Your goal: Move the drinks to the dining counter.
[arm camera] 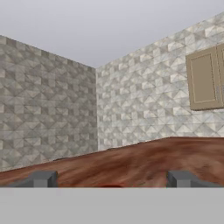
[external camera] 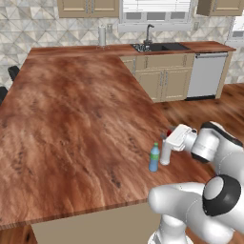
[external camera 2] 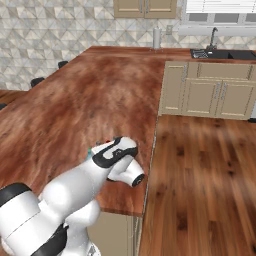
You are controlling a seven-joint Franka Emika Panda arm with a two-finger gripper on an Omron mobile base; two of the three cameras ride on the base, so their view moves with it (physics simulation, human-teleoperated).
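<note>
On the dining counter (external camera: 76,124), near its right edge, a blue-green bottle (external camera: 154,158) stands upright. The white bottle (external camera: 165,155) stands right beside it, its red cap (external camera: 169,132) at the level of my hand. My gripper (external camera: 167,138) lies level, pointing across the counter, over the white bottle's top. In the hand view the gripper (arm camera: 111,179) is open: its fingertips (arm camera: 43,178) stand wide apart, with a red sliver (arm camera: 109,185) low between them. In the right base view my hand (external camera 2: 117,150) covers both bottles almost fully. The wine bottle and the red can are out of view.
The counter's right edge (external camera: 157,119) drops to a wood floor (external camera 2: 210,175). At the back are a narrower counter with a sink (external camera: 159,47), a paper towel roll (external camera: 101,36) and a dishwasher (external camera: 206,75). Dark stools (external camera: 13,71) stand along the far left side.
</note>
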